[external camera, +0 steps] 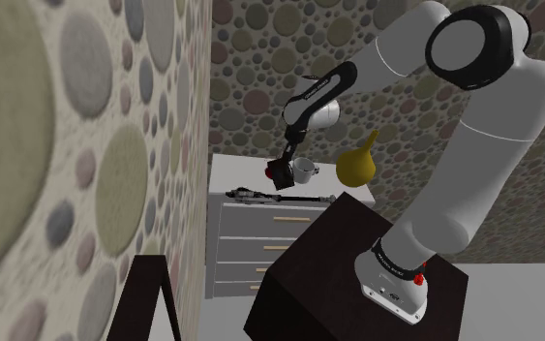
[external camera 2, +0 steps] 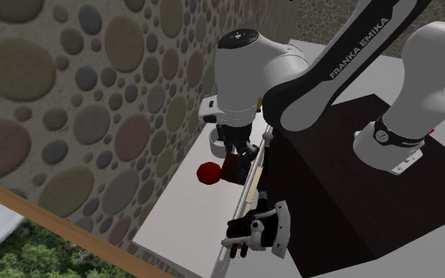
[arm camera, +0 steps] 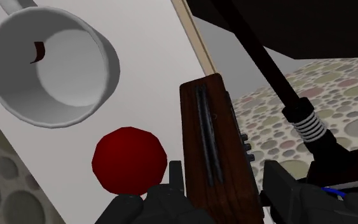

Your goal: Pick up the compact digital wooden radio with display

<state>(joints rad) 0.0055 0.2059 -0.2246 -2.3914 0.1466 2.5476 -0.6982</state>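
Note:
The radio (arm camera: 214, 143) is a narrow dark-brown wooden box with a long slot and small knobs along one side. My gripper (arm camera: 225, 179) is shut on it, one black finger (arm camera: 175, 175) against each long side. In the shoulder view the gripper (external camera: 282, 174) hangs over the white dresser top (external camera: 241, 174) with the radio (external camera: 283, 179) under it. The second exterior view has the gripper (external camera 2: 233, 156) pointing down with the radio (external camera 2: 230, 167) between its fingers. Whether the radio is off the surface I cannot tell.
A dark red ball (arm camera: 130, 159) lies right beside the radio. A white mug (arm camera: 50, 63) stands just past it. A long black rod with a spring (arm camera: 301, 114) lies along the dresser's front edge. A yellow gourd-shaped vase (external camera: 355, 165) is at the back. The pebble wall (external camera: 67, 145) is close by.

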